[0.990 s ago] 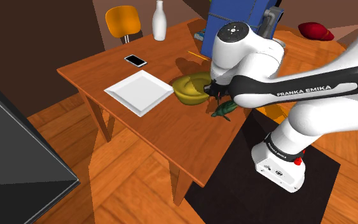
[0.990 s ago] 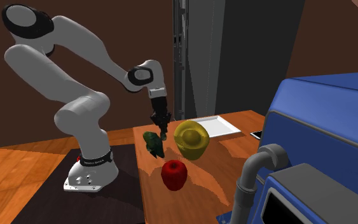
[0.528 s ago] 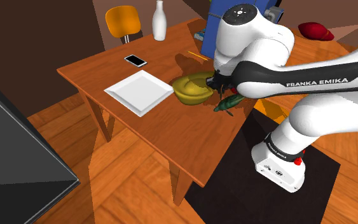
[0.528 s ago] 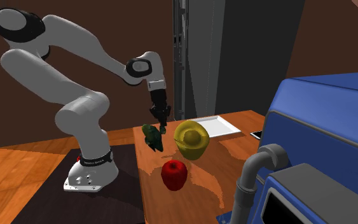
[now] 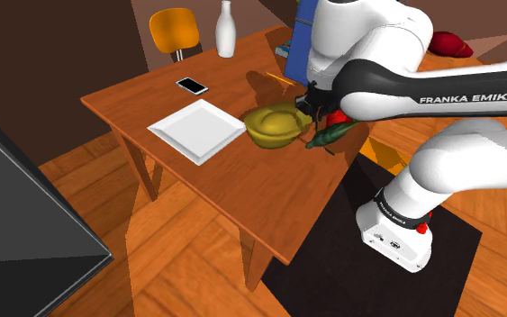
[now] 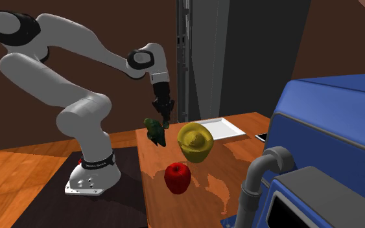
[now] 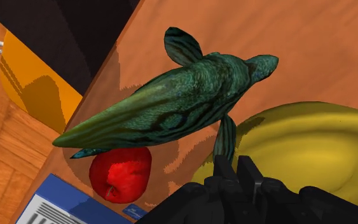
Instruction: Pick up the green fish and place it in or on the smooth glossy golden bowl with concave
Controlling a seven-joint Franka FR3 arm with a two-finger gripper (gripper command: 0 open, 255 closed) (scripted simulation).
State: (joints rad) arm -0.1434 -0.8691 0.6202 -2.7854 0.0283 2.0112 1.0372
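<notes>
A wooden table [image 5: 215, 176] is recorded on a wooden floor, with the white arm [image 6: 64, 39] reaching over its near edge from the stand. A blue machine [image 6: 330, 116] is noted at the second exterior view's right, standing on the same table. An orange chair [image 5: 174, 31] is seen beyond the far corner of the table. A white square plate [image 5: 197, 129] lies flat near the middle of the table, and a white vase [image 5: 227, 29] stands upright at the far corner. A glossy yellow-gold bowl [image 5: 274, 126] is set just beside the plate, on the shoulder view's right of it. The green fish [image 7: 171, 108] is held clear of the table surface, tilted, beside the bowl and not inside it; in the shoulder view it hangs at the bowl's right, over the table edge. A red apple [image 6: 177, 177] rests on the table near the bowl, apart from it, between the bowl and the blue machine. A phone [image 5: 192, 86] lies flat beyond the plate. The black gripper [image 6: 164, 120] is seen above the fish, its fingers [image 7: 225, 167] brought together on a lower fin of the fish, by which the fish is carried.
</notes>
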